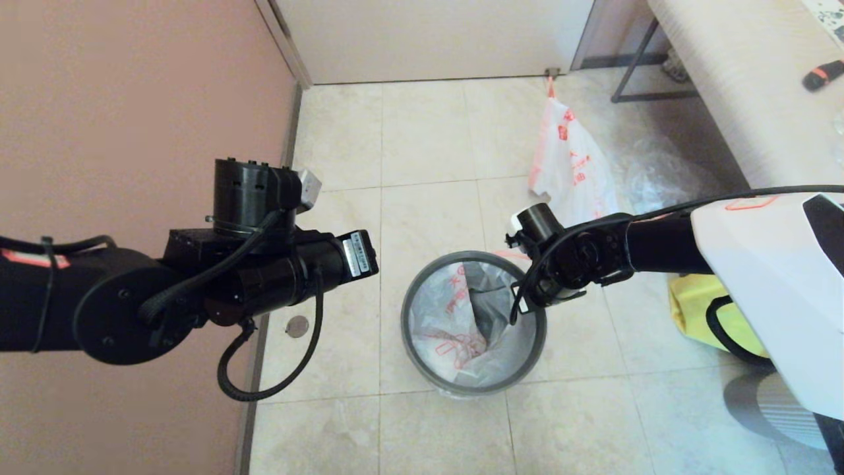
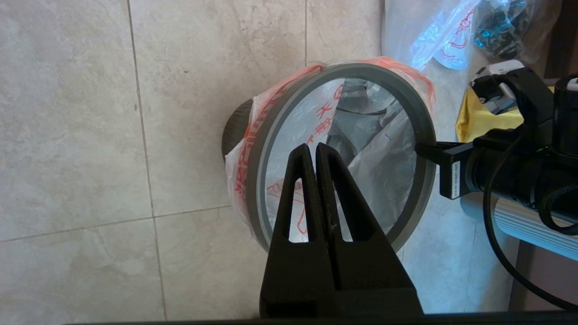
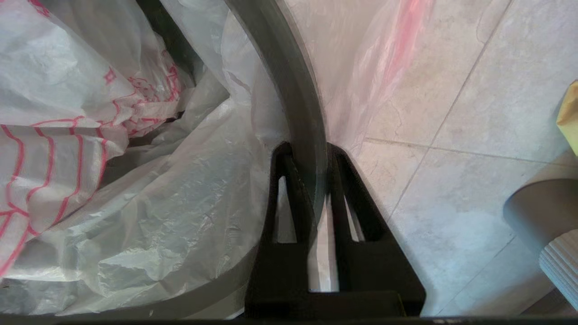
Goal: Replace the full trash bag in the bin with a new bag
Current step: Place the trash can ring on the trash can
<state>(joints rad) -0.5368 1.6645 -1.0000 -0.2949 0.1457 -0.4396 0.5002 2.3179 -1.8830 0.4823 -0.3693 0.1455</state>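
Head view: the bin (image 1: 473, 323) stands on the floor (image 1: 428, 138), the new bag (image 1: 455, 316) already lining it under the grey hoop (image 1: 422, 356). The full trash bag (image 1: 570, 165) sits well apart at one o'clock from the bin. The right gripper (image 1: 527, 300) meets the hoop at its three o'clock edge.

Left wrist view: the left gripper (image 2: 314, 151) hovers above the bin, fingers clenched on nothing.

Right wrist view: the right gripper (image 3: 308, 155) has its fingers grasping the hoop. The step in hand looks like seating the hoop; next, I judge, press it down evenly, then release.
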